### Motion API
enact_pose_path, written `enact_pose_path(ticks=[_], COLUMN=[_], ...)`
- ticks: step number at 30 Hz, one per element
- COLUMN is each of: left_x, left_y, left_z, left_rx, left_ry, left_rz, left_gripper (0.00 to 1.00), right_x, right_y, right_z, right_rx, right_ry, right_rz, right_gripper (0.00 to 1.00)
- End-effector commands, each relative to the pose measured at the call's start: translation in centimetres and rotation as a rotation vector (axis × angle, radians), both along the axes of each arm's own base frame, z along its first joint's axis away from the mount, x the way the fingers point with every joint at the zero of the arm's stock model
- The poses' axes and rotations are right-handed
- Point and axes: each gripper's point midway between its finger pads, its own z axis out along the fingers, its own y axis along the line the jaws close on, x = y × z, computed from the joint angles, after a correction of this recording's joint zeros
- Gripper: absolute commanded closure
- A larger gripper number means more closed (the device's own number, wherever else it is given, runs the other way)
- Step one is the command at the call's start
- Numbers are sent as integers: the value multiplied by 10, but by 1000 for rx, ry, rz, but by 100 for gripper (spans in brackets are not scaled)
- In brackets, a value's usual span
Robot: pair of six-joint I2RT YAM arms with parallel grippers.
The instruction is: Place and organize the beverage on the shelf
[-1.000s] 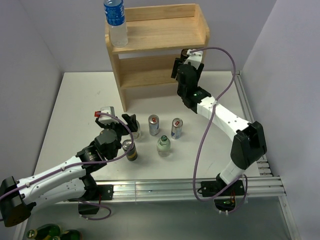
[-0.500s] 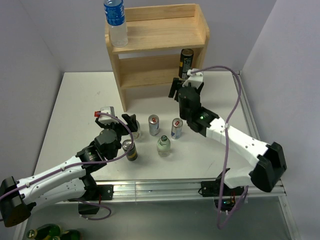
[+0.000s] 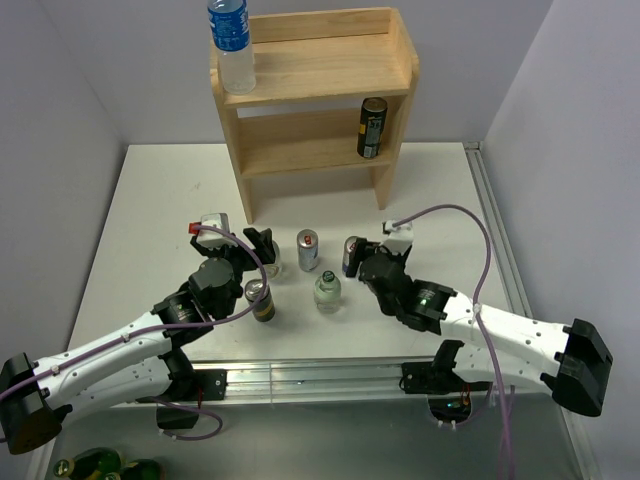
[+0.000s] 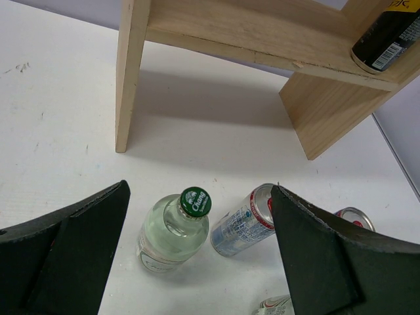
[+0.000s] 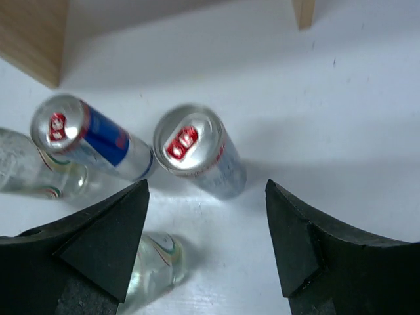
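Two drinks (image 3: 372, 127) stand on the shelf (image 3: 315, 24), so the right end effector (image 5: 205, 191), jaws mostly open and empty over the silver can (image 5: 197, 147) on the bench (image 3: 160, 200), should centre, drop straight and close at mid-body; the left end effector (image 4: 198, 191) gapes wide, empty.

A: Lighting?
B: Bright, even, from overhead. Soft shadow under the shelf (image 4: 262, 26) on the white table (image 4: 59, 131), upper middle of left wrist frame.
A: Focus?
B: Top view crisp. Right wrist soft in part: cans (image 5: 197, 147) slightly smeared, dark fingers (image 5: 98, 243) at lower corners sharp.
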Motion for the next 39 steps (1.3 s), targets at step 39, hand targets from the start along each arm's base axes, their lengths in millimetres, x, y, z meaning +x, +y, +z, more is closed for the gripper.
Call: enact_pose_path(ticks=[39], left_x=[-1], left_y=[-3], left_z=[7], left_rx=[-35], left_ry=[-16], left_rz=[-22], left_gripper=[4], right_x=[49], right_y=[28], right_z=[-94], right_rx=[-108], right_ry=[-11], right_rz=[-204], right_gripper=[23])
